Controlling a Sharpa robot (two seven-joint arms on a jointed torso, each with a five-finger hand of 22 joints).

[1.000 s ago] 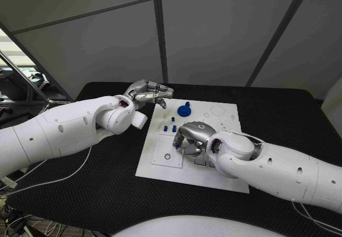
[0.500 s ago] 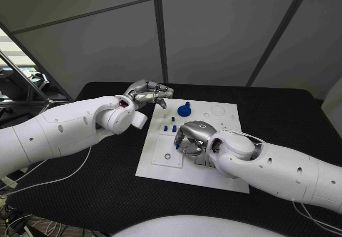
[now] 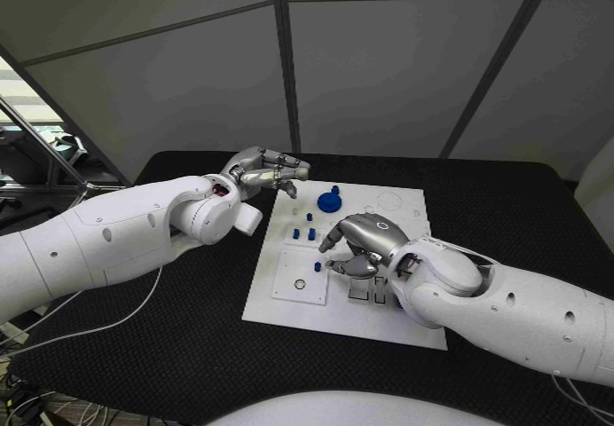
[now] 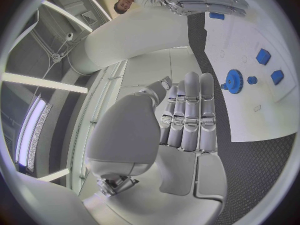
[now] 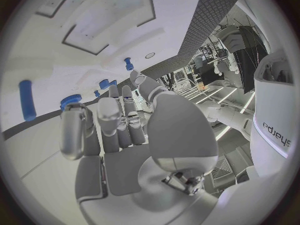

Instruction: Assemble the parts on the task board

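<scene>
On black table, white task board [image 3: 397,312], small blue parts [image 3: 330,200]

Upside-down lettering "sharpa" on the white arm casing [image 5: 278,130].

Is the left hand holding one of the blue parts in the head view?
No. The left hand hovers by the task board edge with fingers curled on nothing; the blue gear lies on the board.

Small blue parts [image 3: 306,233] stand upright on the white task board [image 3: 293,298].
</scene>
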